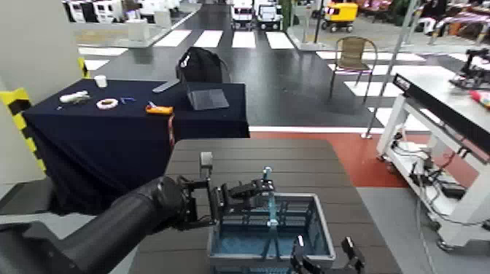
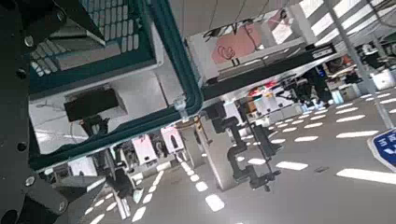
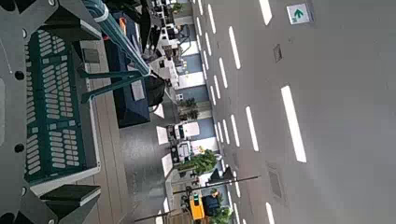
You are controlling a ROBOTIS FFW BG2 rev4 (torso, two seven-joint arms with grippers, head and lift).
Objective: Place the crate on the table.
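The crate (image 1: 251,237), grey-rimmed with slatted blue-grey walls and an upright teal hoop handle (image 1: 268,195), is over the near end of the dark slatted table (image 1: 292,157). I cannot tell whether it rests on the table or hangs just above it. My left gripper (image 1: 261,192) reaches in from the left and is open at the top of the handle. My right gripper (image 1: 324,251) is open at the crate's near right corner, its fingers on either side of the rim. The crate's slatted wall shows at the left of the right wrist view (image 3: 56,112) and shows in the left wrist view (image 2: 112,37).
A navy-draped table (image 1: 124,124) with small items, a laptop and a black bag (image 1: 200,65) stands behind on the left. A white-framed workbench (image 1: 445,124) stands to the right. A chair (image 1: 354,58) is farther back. The far half of the slatted table is bare.
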